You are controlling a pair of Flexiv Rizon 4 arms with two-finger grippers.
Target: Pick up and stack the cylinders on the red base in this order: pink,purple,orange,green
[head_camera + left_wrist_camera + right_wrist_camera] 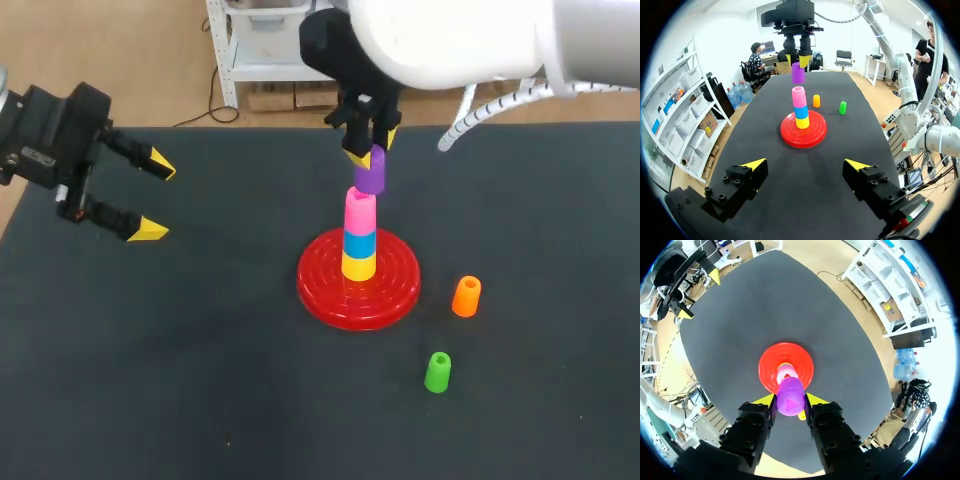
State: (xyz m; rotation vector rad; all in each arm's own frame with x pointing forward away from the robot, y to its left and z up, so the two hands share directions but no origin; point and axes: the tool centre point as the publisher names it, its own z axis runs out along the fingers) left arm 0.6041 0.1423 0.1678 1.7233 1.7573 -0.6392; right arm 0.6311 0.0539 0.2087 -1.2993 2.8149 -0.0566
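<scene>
Head view, dark table (200,380), right gripper (370,148) clamping purple cylinder (371,174), left gripper (155,197) spread, empty

In the head view, cannot see the upper end of the purple cylinder (370,175), covered by the right gripper (372,148). Cannot follow the right arm (450,40) past the top edge, nor the left arm (30,130) past the left edge. In the right wrist view, cannot make out the stack below the pink cylinder (786,374), hidden behind the purple one.

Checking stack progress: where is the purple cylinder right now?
In the head view, the purple cylinder is held in the right tool, just above the pink cylinder that tops the stack on the red base.
</scene>
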